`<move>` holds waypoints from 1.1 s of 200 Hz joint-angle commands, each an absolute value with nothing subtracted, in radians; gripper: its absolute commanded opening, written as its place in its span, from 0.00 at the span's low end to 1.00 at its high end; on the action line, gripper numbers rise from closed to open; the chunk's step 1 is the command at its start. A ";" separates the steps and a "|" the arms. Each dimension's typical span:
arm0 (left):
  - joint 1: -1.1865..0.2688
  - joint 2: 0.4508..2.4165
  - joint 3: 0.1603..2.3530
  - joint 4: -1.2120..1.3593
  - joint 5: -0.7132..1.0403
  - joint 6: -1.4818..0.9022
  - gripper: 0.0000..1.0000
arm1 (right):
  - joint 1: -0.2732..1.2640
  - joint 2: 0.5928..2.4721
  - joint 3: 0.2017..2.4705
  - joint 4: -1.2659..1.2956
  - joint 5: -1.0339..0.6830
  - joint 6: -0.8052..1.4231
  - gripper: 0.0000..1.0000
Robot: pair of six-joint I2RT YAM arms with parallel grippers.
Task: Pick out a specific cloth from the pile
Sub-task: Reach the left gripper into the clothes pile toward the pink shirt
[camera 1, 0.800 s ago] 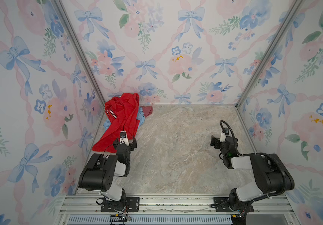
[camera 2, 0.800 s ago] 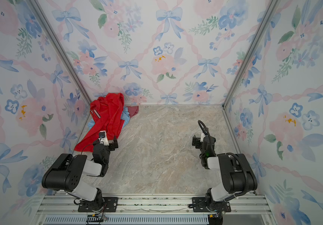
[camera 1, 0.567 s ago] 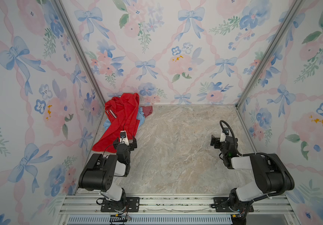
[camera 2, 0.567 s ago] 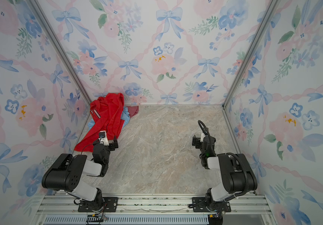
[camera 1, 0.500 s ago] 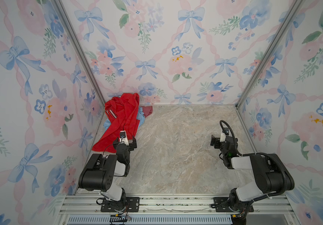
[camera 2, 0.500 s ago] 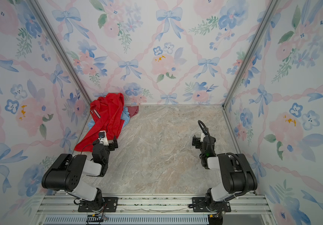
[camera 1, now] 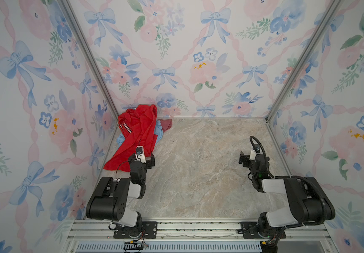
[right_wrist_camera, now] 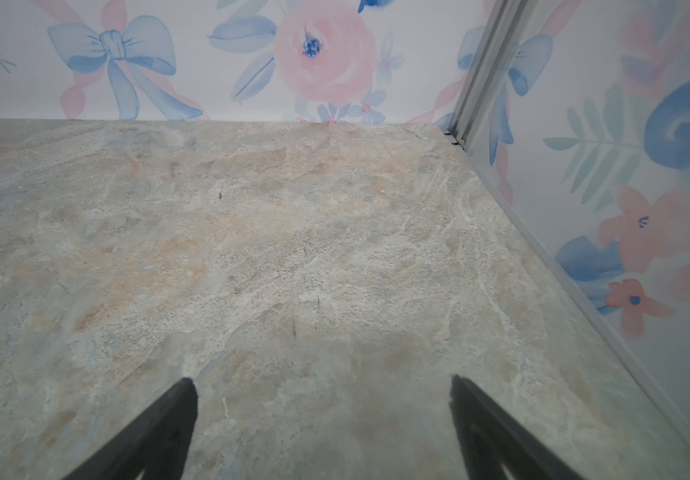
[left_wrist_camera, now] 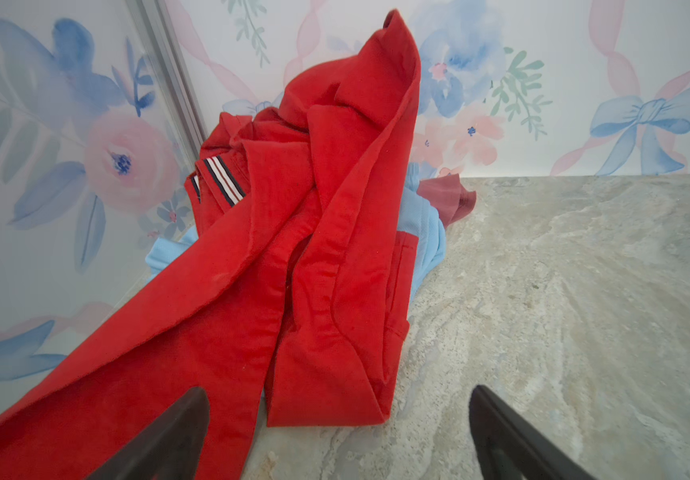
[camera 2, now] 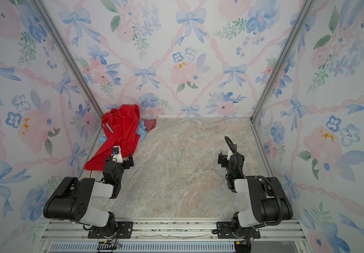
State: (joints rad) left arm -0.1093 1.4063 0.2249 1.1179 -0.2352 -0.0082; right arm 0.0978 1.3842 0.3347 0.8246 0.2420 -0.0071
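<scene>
The pile (camera 1: 132,122) lies in the back left corner against the walls. A large bright red garment (camera 1: 139,135) (left_wrist_camera: 314,249) with a striped band covers most of it. Under it, a light blue cloth (camera 1: 158,134) (left_wrist_camera: 424,232) shows at the edges. The small maroon cloth (camera 1: 167,126) (camera 2: 150,124) (left_wrist_camera: 447,199) sticks out at the pile's far right side, by the back wall. My left gripper (camera 1: 142,159) (left_wrist_camera: 339,392) is open at the garment's near end, holding nothing. My right gripper (camera 1: 252,158) (right_wrist_camera: 321,379) is open over bare floor on the right.
The floor is a marbled stone-look surface (camera 1: 198,170) enclosed by flowered walls on three sides, with metal corner posts (camera 1: 89,61). A metal rail (camera 1: 198,230) carrying both arm bases runs along the front edge.
</scene>
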 commanded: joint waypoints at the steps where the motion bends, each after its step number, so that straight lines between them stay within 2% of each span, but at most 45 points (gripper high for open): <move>1: -0.198 1.230 0.275 0.960 -0.380 0.050 0.96 | 0.172 1.133 0.398 0.584 0.347 -0.005 0.97; 15: -0.267 1.150 0.353 0.812 -0.413 0.058 0.94 | 0.185 1.010 0.496 0.329 0.282 0.066 0.97; 36: -0.362 1.115 0.493 0.629 -0.419 0.109 0.91 | 0.234 0.933 0.620 0.064 0.194 0.131 0.97; 62: -0.437 1.277 0.782 0.348 -0.304 0.189 0.87 | 0.367 0.938 0.721 -0.111 0.116 0.244 0.97; 78: -0.460 1.489 1.029 0.108 -0.303 0.223 0.84 | 0.480 0.972 0.754 -0.131 0.093 0.316 0.97; 95: -0.490 1.716 1.281 -0.097 -0.417 0.242 0.73 | 0.611 0.993 0.761 -0.099 0.099 0.382 0.97; 123: -0.489 1.979 1.541 -0.216 -0.543 0.304 0.68 | 0.827 0.993 0.751 -0.056 0.216 0.440 0.97; 140: -0.462 2.095 1.694 -0.276 -0.531 0.316 0.65 | 0.915 0.983 0.742 -0.061 0.301 0.454 0.97; 180: -0.392 2.310 1.969 -0.394 -0.410 0.299 0.62 | 0.955 0.956 0.750 -0.095 0.315 0.433 0.97; 220: -0.339 2.441 2.074 -0.402 -0.365 0.281 0.54 | 0.955 0.941 0.767 -0.123 0.321 0.380 0.97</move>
